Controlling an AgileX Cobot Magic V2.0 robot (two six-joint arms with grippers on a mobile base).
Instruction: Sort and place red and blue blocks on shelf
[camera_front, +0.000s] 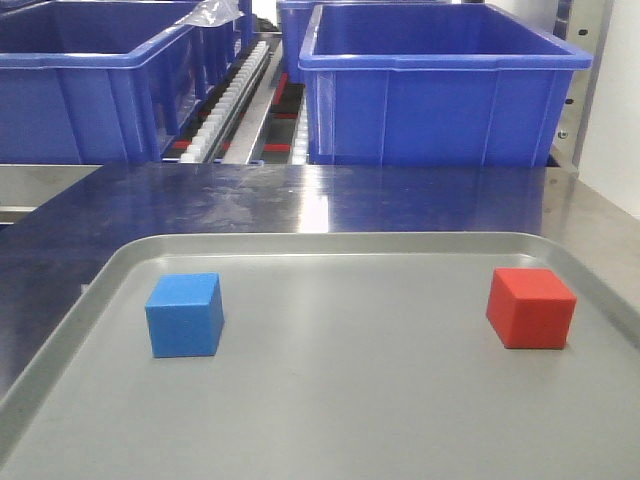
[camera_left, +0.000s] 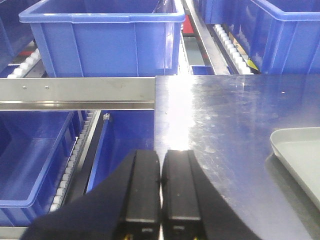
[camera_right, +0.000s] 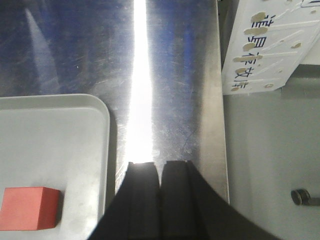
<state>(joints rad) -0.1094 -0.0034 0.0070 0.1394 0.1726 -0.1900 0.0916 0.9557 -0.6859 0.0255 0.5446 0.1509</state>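
Note:
A light blue block (camera_front: 184, 314) rests on the left of a grey tray (camera_front: 330, 440); a red block (camera_front: 530, 307) rests on its right. The red block (camera_right: 29, 208) also shows at the lower left of the right wrist view, left of my right gripper (camera_right: 160, 164), which is shut and empty over the steel table beside the tray's edge (camera_right: 105, 150). My left gripper (camera_left: 160, 152) is shut and empty above the table's left edge, facing the shelf rail (camera_left: 75, 92). Neither gripper shows in the front view.
Large dark-blue bins (camera_front: 440, 85) stand on the shelf's white roller tracks (camera_front: 232, 100) behind the shiny steel table (camera_front: 330, 200). More bins (camera_left: 102, 40) sit beyond and below the rail. A white labelled panel (camera_right: 270, 45) stands off the table's right edge.

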